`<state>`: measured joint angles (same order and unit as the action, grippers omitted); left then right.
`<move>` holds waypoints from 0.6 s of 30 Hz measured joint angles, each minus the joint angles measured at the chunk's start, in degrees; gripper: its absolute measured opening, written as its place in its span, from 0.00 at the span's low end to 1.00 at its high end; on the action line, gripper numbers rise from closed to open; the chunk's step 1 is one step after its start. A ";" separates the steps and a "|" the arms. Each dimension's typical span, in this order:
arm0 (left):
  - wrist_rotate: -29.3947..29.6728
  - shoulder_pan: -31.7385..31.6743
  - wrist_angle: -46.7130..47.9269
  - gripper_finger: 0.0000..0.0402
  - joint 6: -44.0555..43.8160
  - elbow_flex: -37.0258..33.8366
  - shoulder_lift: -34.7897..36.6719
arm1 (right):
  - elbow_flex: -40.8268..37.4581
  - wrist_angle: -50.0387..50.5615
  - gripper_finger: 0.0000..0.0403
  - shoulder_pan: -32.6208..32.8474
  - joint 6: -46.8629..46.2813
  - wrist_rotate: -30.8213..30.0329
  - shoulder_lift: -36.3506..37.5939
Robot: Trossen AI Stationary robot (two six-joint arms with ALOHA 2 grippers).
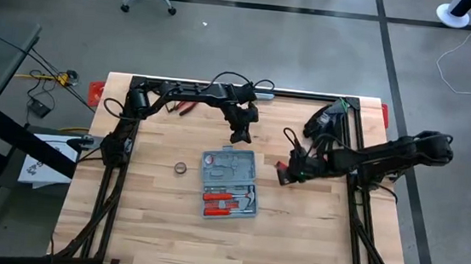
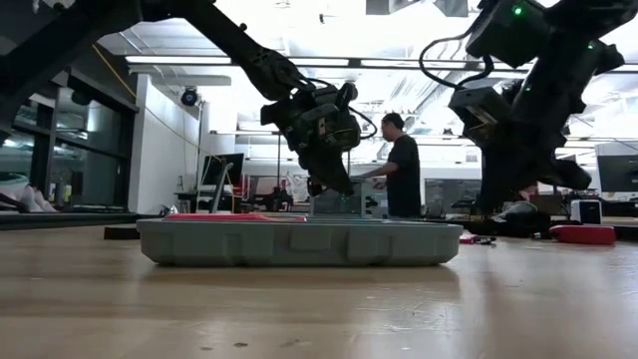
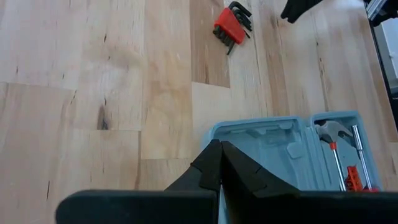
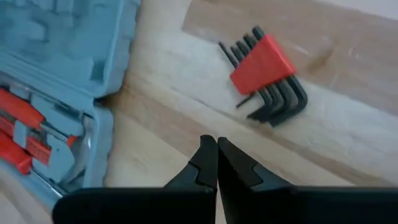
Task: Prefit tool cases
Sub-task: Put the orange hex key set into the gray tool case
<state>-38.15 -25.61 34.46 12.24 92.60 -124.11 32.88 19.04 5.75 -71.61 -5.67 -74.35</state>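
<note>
The grey-blue tool case (image 1: 228, 183) lies open and flat on the wooden table, near its middle. Its far half (image 3: 273, 146) shows bare moulded slots. Its near half (image 1: 231, 202) holds red-handled tools. My left gripper (image 1: 240, 137) hangs shut just beyond the case's far edge, above the table (image 2: 333, 185). My right gripper (image 1: 284, 178) is shut to the right of the case, slanting down over bare wood (image 4: 216, 144). A red hex-key set (image 4: 267, 74) lies on the table just beyond its fingertips.
A small tape roll (image 1: 181, 168) lies left of the case. Red-handled pliers (image 1: 188, 106) rest near the far edge under the left arm. A black frame (image 1: 358, 194) borders the table. A person (image 2: 404, 178) stands in the room behind.
</note>
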 joint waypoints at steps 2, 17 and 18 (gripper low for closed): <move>0.00 0.00 -0.02 0.00 0.01 0.00 0.00 | 0.00 0.91 0.00 0.36 -0.31 0.02 0.00; 0.02 0.13 0.00 0.00 -0.16 0.00 0.00 | 0.07 3.94 0.00 -0.81 1.85 0.11 -7.12; 0.02 0.17 0.00 0.00 -0.17 0.00 0.00 | 0.13 3.97 0.00 -1.05 1.79 -0.07 -7.47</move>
<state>-38.13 -25.44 34.46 12.08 92.60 -124.12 33.01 23.01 4.70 -69.82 -5.74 -81.82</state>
